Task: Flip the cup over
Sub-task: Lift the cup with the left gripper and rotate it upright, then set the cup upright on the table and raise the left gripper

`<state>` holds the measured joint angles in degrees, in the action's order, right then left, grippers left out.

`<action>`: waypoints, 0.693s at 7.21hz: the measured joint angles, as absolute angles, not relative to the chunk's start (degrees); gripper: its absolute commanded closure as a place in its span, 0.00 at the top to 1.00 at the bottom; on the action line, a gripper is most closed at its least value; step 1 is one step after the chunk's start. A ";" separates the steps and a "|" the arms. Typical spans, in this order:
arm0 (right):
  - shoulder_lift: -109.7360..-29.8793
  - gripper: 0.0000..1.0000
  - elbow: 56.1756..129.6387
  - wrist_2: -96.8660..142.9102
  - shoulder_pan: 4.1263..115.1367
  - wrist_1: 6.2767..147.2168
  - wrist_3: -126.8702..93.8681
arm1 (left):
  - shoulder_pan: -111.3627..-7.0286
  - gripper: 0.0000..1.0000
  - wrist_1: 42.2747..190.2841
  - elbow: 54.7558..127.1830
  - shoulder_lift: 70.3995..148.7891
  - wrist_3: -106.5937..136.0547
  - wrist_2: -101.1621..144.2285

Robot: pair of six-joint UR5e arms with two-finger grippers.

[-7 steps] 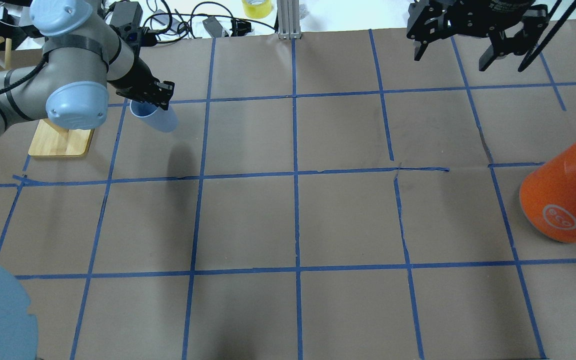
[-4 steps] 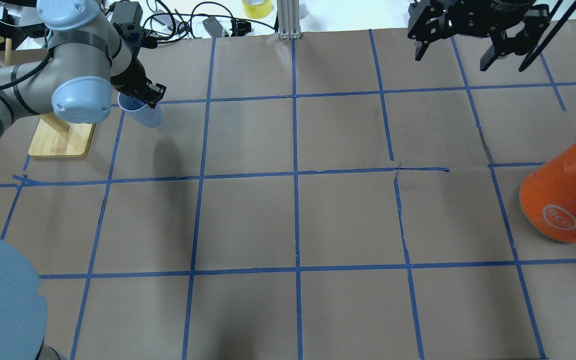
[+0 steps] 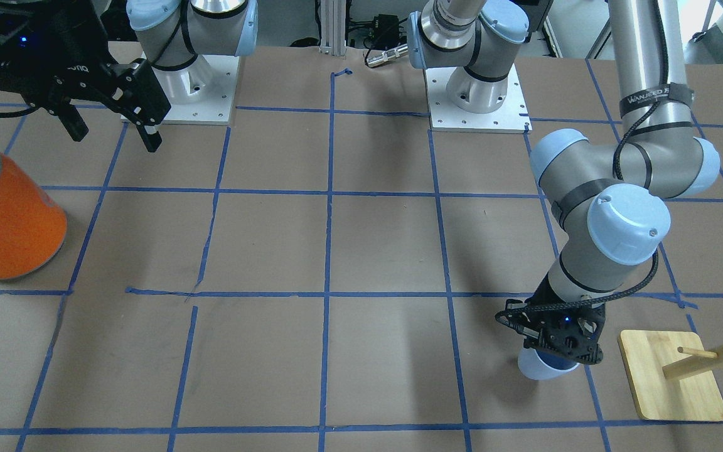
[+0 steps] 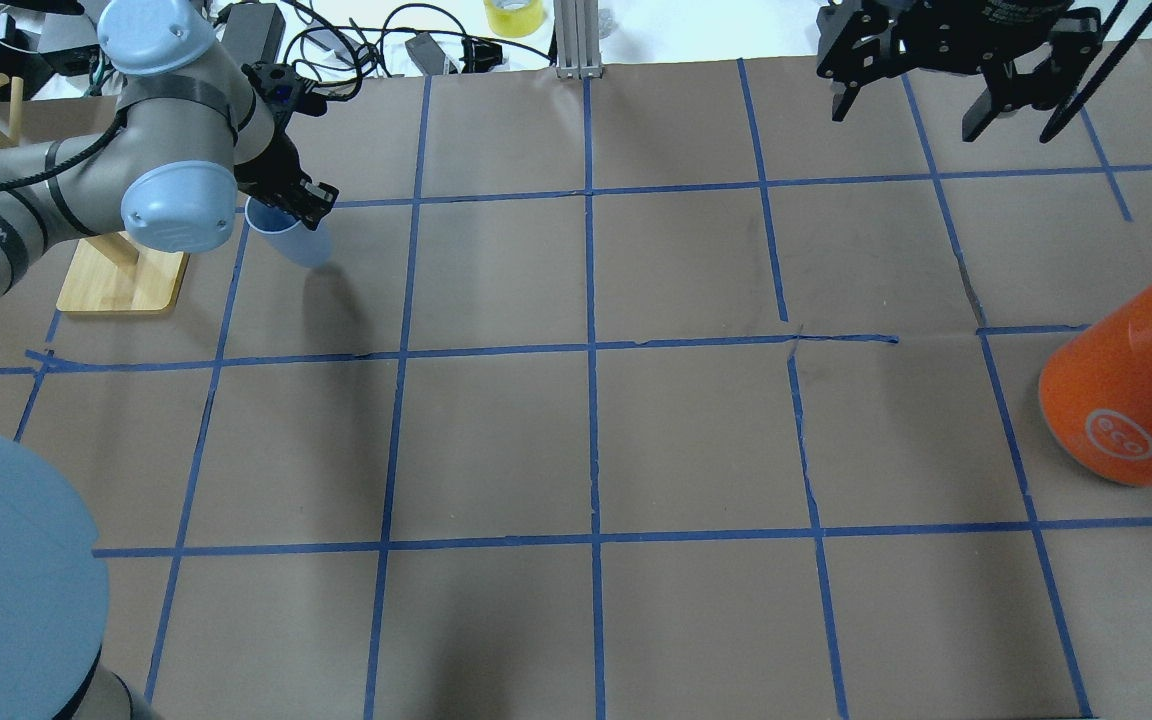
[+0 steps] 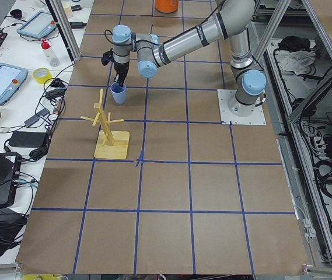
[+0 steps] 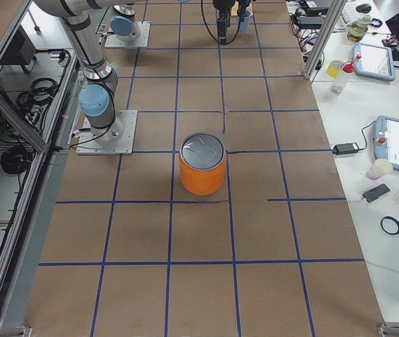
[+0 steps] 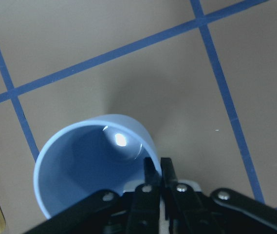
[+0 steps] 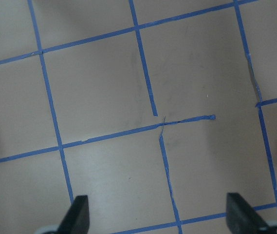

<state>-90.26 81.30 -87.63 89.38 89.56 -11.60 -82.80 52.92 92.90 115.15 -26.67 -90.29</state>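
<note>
The small pale lavender-blue cup (image 4: 296, 242) hangs mouth up and slightly tilted at the far left of the table. My left gripper (image 4: 293, 204) is shut on its rim, one finger inside and one outside. In the left wrist view I look down into the cup (image 7: 87, 165), with the fingertips (image 7: 156, 166) pinching the rim. It also shows in the front view (image 3: 538, 367) and the left view (image 5: 118, 93), low over the paper. I cannot tell if it touches. My right gripper (image 4: 908, 112) is open and empty, high at the far right (image 3: 115, 137).
A large orange can (image 4: 1126, 400) with a silver top stands at the right edge (image 3: 7, 220). A wooden peg stand on a square base (image 4: 121, 285) stands just left of the cup (image 3: 669, 376). Cables and a yellow tape roll (image 4: 513, 14) lie beyond the far edge.
My left gripper has carried the cup a little to the left and turned it more upright; its shadow has drawn closer to it. The right arm has not moved.
</note>
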 measured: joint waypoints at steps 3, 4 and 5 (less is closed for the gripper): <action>-90.26 1.00 81.30 -87.63 89.39 89.49 -11.60 | -82.84 0.94 52.99 93.39 115.26 -25.97 -90.14; -90.26 1.00 81.30 -87.65 89.39 89.48 -11.60 | -82.87 0.97 53.07 93.39 114.69 -25.24 -90.01; -90.26 1.00 81.30 -87.67 89.38 89.47 -11.60 | -82.90 1.00 53.24 93.30 113.74 -24.89 -90.01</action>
<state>-90.26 81.30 -87.67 89.38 89.47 -11.60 -82.90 53.24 93.30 113.74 -24.89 -90.01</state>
